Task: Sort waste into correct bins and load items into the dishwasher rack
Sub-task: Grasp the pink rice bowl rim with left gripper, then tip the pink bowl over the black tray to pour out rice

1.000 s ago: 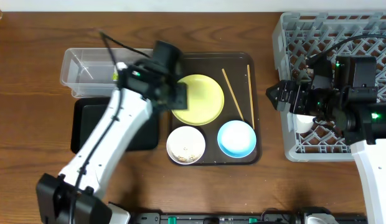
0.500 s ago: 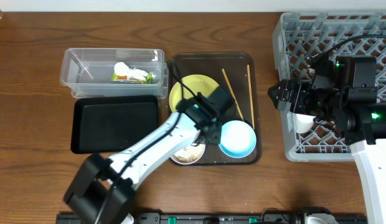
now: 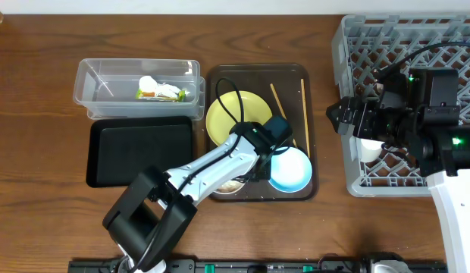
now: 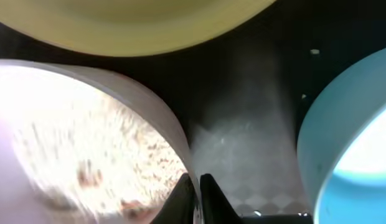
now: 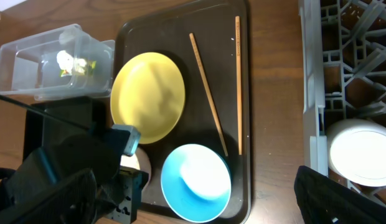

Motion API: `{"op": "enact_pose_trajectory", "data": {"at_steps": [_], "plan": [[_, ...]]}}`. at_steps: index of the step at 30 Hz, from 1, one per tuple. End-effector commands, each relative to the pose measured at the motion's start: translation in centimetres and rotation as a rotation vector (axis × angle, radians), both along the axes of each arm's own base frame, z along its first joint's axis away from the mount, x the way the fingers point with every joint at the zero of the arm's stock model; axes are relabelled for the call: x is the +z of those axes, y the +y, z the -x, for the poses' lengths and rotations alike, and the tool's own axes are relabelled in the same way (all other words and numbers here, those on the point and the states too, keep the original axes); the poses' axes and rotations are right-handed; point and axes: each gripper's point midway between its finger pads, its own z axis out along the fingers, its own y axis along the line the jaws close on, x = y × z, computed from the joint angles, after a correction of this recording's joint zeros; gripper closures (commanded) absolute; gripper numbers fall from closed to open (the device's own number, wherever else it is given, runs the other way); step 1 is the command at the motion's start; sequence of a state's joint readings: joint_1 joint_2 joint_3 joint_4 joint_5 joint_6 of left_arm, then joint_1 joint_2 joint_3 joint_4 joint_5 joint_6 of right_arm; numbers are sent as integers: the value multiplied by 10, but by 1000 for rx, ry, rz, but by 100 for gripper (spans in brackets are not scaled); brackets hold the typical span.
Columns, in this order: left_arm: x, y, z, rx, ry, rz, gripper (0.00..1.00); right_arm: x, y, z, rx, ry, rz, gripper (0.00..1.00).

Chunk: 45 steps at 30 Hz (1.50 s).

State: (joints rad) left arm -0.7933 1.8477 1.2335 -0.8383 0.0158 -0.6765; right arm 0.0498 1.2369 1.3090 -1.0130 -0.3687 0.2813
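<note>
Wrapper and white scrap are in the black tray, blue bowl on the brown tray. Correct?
No: overhead shows the wrapper and white scrap in the clear tub, not the black tray. The blue bowl is on the brown tray.

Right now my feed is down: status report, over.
Left gripper shut at white bowl rim, grip unconfirmed. Right gripper open, by rack. Light blue bowl close alongside.

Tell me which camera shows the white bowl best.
Left wrist. The white bowl fills the left of that frame, with its speckled inside and its rim in plain view. In the overhead view the left arm covers all but a sliver of it. The right wrist view shows only a pale edge behind that arm.
</note>
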Motion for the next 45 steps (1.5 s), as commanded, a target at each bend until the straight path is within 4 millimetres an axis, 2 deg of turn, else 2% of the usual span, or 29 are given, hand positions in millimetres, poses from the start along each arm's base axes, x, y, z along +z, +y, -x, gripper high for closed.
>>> {"op": "enact_pose_trajectory", "data": {"at_steps": [1, 6, 10, 12, 16, 23, 30, 32, 38, 42, 45], "plan": [[20, -1, -1, 4, -25, 29, 94, -1, 3, 1, 0, 6, -4, 1], [68, 0, -6, -15, -104, 104, 94, -1, 3, 1, 0, 6, -4, 1], [110, 13, -13, -19, -172, 215, 94, -1, 3, 1, 0, 7, -4, 1], [130, 25, -20, -8, -185, 297, 94, -1, 3, 2, 0, 9, -4, 1], [149, 61, -33, 46, -174, 406, 94, -2, 3, 2, 0, 13, -4, 1], [157, 105, -46, 55, -120, 775, 94, -2, 3, 2, 0, 14, -4, 1], [173, 157, -61, 75, -308, 1139, 94, -2, 3, 2, 0, 14, -4, 1], [167, 173, -62, 112, -345, 1206, 94, -2, 3, 2, 0, 14, -4, 1], [137, 200, -66, 220, -362, 1287, 94, -2, 2, 2, 0, 13, -3, 1], [143, 208, -73, 280, -384, 1439, 94, -2, 3, 2, 0, 14, -4, 1], [145, 213, -76, 268, -422, 1456, 94, -2, 3, 3, 0, 14, -4, 1]]}}
